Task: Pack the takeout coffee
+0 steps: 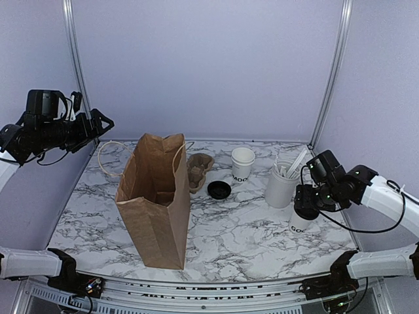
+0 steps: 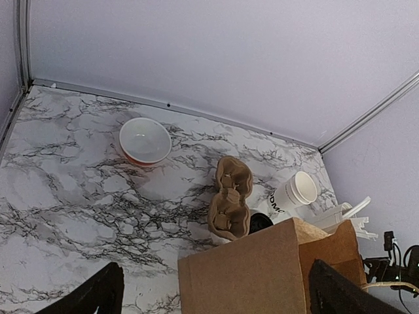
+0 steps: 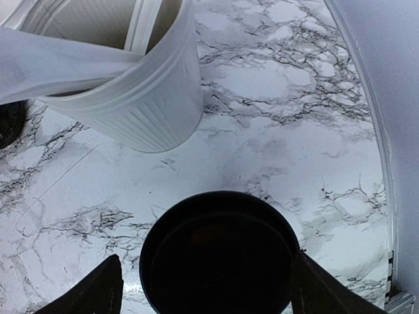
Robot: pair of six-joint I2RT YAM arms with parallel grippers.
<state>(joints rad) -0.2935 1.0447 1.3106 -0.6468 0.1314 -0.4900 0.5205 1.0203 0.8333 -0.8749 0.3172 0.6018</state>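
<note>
The right gripper (image 1: 306, 210) likely hides half the takeout coffee (image 1: 300, 227).

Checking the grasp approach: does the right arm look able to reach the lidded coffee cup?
Probably yes: the right gripper straddles the coffee's black lid, and the utensil holder stands apart.

A white marble-patterned worktop (image 1: 262, 229) with dark grey veins, enclosed by plain pale lavender walls (image 1: 209, 65) at the back and sides. Slim metal posts (image 1: 332, 72) rise at the two back corners, one just behind the left hand (image 1: 105, 123). The light is soft and even, with faint shadows.
</note>
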